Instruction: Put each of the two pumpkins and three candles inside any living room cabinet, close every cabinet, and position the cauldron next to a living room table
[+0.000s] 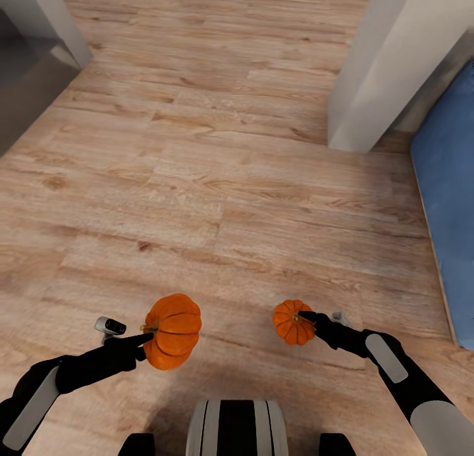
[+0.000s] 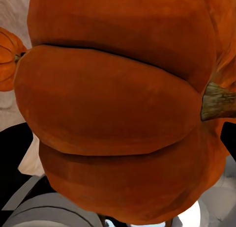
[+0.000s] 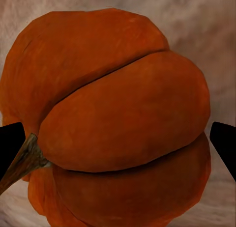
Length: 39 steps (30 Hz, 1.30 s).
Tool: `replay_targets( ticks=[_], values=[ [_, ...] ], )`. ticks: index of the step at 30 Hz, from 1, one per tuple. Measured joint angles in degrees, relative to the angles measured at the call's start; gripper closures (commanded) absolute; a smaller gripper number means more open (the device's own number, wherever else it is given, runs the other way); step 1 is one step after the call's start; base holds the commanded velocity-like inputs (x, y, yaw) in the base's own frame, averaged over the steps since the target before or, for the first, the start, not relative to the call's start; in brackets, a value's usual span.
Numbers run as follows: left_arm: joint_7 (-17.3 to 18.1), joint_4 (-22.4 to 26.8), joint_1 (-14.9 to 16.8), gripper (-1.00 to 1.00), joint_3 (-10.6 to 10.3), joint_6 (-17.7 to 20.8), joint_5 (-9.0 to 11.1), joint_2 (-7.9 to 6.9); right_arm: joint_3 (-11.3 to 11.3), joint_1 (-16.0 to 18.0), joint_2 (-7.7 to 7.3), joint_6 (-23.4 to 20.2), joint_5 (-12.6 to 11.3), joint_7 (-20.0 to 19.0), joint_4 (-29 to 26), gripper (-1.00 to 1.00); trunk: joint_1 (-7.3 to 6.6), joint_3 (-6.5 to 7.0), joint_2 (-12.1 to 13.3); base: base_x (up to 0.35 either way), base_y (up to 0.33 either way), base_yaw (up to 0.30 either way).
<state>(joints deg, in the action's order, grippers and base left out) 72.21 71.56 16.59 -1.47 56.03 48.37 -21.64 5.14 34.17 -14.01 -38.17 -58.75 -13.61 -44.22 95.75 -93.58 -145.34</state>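
You are carrying both pumpkins at once. Your left gripper [image 1: 146, 338] is clenched on the larger pumpkin [image 1: 172, 331], held out in front of the base and clear of the wood floor [image 1: 217, 179]; in the left wrist view that pumpkin [image 2: 118, 114] sits right up against the camera with its stem [image 2: 217, 102] to one side, and the other pumpkin [image 2: 9, 57] peeks in beyond it. Your right gripper [image 1: 309, 319] is clenched on the smaller pumpkin [image 1: 292, 322], gripping near its stem; in the right wrist view the pumpkin [image 3: 113, 124] sits between the two dark fingertips [image 3: 11, 143].

By my reading you are in transit: both pumpkins are picked up but neither is stowed. Ahead of you lie bare floor, a pale wall corner [image 1: 388, 68], a blue piece of furniture on your right and a grey wall [image 1: 33, 68] on your left. The cabinet, the candles and the cauldron are all yet to be dealt with: you have to reach the cabinet, open a drawer, put both pumpkins in, fetch three candles, shut everything, then move the cauldron beside a table.
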Motion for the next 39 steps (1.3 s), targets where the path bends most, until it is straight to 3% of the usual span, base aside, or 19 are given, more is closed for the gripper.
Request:
replay_targets(
  ticks=[13,18,21,24,33,39],
  values=[
    [0.09,0.0,0.03,1.0,-0.01,0.14,0.09,-0.02,0.0,0.0,0.0,-0.08,-0.06,-0.65,-0.13,1.0,-0.33,2.88,0.17,0.0,0.0,0.0],
    [0.09,0.0,0.08,1.0,0.0,0.18,0.08,-0.07,0.27,-0.01,-0.15,-0.33,-0.07,-6.48,-0.42,1.0,-0.46,3.99,0.24,0.0,0.0,0.0],
    [0.01,0.02,0.09,1.0,-0.01,0.23,0.08,-0.18,2.35,-0.02,-0.22,-0.37,0.08,-12.51,-0.6,1.0,-0.54,4.65,0.28,0.0,0.0,0.0],
    [-0.02,0.0,0.09,1.0,0.15,0.25,0.06,-0.54,2.85,-0.01,-0.25,-0.25,0.34,-15.8,-0.71,1.0,-0.62,5.32,0.32,0.0,0.0,0.0],
    [-0.38,0.03,0.31,1.0,0.36,0.27,-0.58,-0.91,2.99,-0.01,-0.17,-0.65,0.37,-21.48,-0.89,1.0,-0.85,7.32,0.44,0.0,0.0,0.0],
    [-0.53,0.0,0.41,1.0,0.35,0.28,-0.63,-0.9,3.01,-0.01,-0.25,-0.78,0.43,-22.36,-0.8,1.0,-1.0,8.65,0.52,0.0,0.0,0.0]
  ],
)
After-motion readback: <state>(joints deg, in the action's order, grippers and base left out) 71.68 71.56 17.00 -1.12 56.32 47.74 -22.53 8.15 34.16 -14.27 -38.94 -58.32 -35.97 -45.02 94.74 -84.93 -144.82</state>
